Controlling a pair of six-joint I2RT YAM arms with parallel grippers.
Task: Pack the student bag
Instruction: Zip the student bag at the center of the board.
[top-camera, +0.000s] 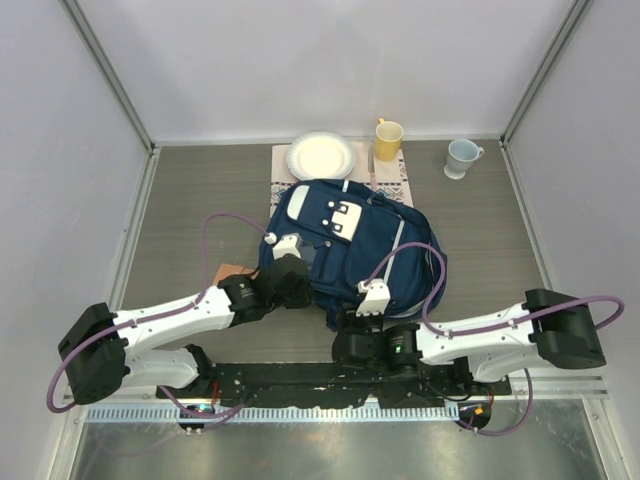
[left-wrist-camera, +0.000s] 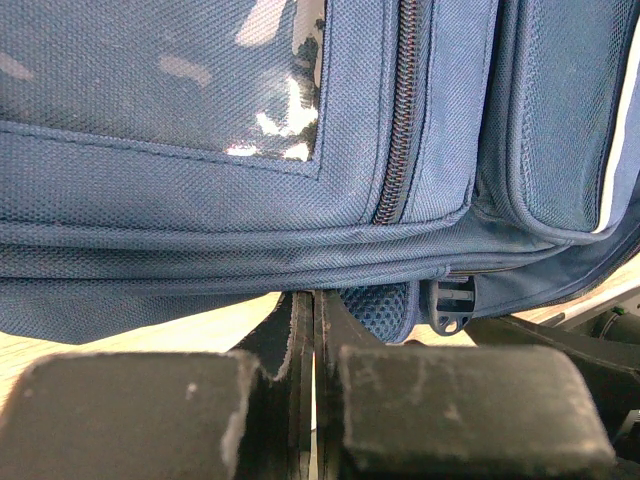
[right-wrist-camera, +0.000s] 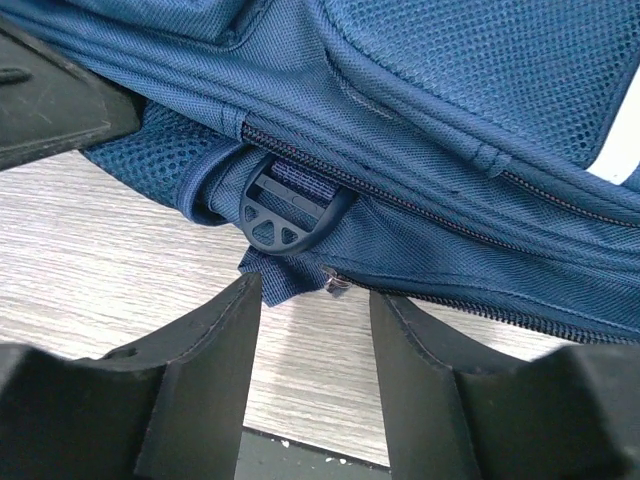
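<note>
The bag (top-camera: 350, 245) lies flat at mid-table (top-camera: 190, 200), front face up, its white patch toward the far side and its bottom edge toward the arm bases. In the right wrist view the long zip (left-wrist-camera: 400, 110) at the near edge is open, its row of teeth hanging free. The left tool (left-wrist-camera: 315, 310) sits at the near-left edge of the bag, clenched, its fingers pressed together right under the lower seam; whether any fabric is pinched between them cannot be told. The right tool (right-wrist-camera: 315, 290) sits at the near-right edge, released, jaws apart with nothing gripped, just short of a black strap buckle (right-wrist-camera: 285, 205) and with a small metal zip pull (right-wrist-camera: 335, 285) in the gap between the fingertips. At the far edge, well apart from both tools, stand a plate (top-camera: 321, 156), a yellow mug (top-camera: 388, 138) and a pale mug (top-camera: 462, 157), the first two on a cloth (top-camera: 395, 175). Judgement: the step in hand is gaining access to the bag, with packing proper not yet begun. The next move calls for the right tool to close on the zip pull, not the buckle, while the left steadies the bag against the pull.
</note>
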